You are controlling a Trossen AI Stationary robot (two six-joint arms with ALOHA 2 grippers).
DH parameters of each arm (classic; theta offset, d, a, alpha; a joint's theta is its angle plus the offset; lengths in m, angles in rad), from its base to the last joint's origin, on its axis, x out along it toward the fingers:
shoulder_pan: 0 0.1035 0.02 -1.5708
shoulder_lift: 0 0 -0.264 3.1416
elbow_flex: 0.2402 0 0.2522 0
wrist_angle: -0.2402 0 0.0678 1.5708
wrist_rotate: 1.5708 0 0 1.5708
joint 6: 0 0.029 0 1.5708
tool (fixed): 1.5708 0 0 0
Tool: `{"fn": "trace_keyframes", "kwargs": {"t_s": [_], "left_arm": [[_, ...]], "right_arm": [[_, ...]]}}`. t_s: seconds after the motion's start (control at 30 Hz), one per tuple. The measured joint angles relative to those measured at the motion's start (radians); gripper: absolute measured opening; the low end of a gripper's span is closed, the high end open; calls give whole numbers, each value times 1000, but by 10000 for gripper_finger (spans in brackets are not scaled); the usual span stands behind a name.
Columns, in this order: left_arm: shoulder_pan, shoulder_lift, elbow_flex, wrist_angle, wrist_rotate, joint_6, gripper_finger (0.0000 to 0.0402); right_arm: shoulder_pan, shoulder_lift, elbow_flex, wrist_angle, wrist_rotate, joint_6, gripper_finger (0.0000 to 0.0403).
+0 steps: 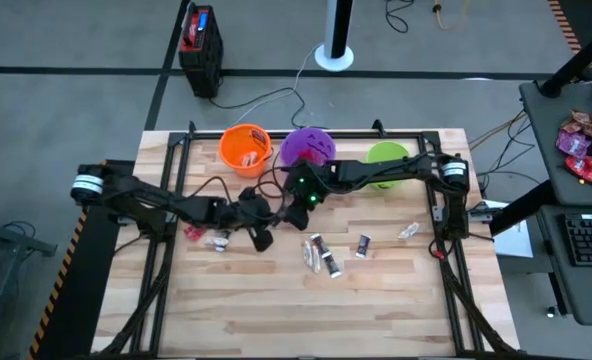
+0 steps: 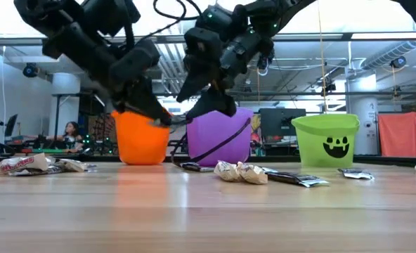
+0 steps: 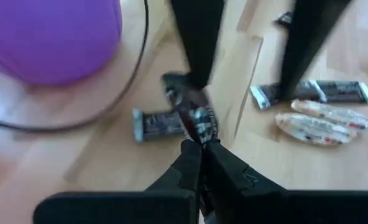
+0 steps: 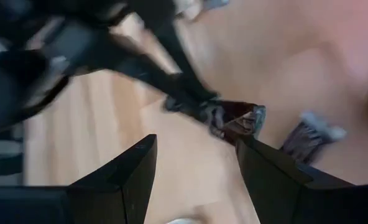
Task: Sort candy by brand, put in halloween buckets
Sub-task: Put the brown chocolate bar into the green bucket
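Crowding left tool (image 3: pixel 199 149), right tool (image 4: pixel 193 165), purple bucket (image 3: pixel 53 34)

A light wooden table (image 1: pixel 306 310) is carrying three buckets along its far edge: orange (image 1: pixel 244 148), purple (image 1: pixel 307 146) and green (image 1: pixel 385 159). Wrapped candy is lying scattered across the middle (image 1: pixel 322 255), with more pieces resting toward the left edge (image 1: pixel 205 236) and one sitting toward the right edge (image 1: pixel 409 231).

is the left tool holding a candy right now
Yes, in the left wrist view the left tool is shut on a dark wrapped candy, lifted above the table.
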Motion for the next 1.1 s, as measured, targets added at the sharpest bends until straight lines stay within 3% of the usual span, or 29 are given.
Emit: {"fn": "trace_keyframes", "kwargs": {"t_s": [0.47, 0.67, 0.9, 1.1], "left_arm": [[-1, -4, 89, -181, -21, 84, 1], [-7, -10, 105, -210, -22, 103, 1], [-10, -13, 173, -256, -41, 234, 1], [-13, -13, 197, -270, -73, 325, 0]], "right_arm": [[1, -44, 0, -20, 114, -63, 175], [2, -70, 0, -43, 110, -87, 199], [2, -59, 0, -39, 107, -90, 245], [2, -59, 0, -30, 73, -120, 239]]}}
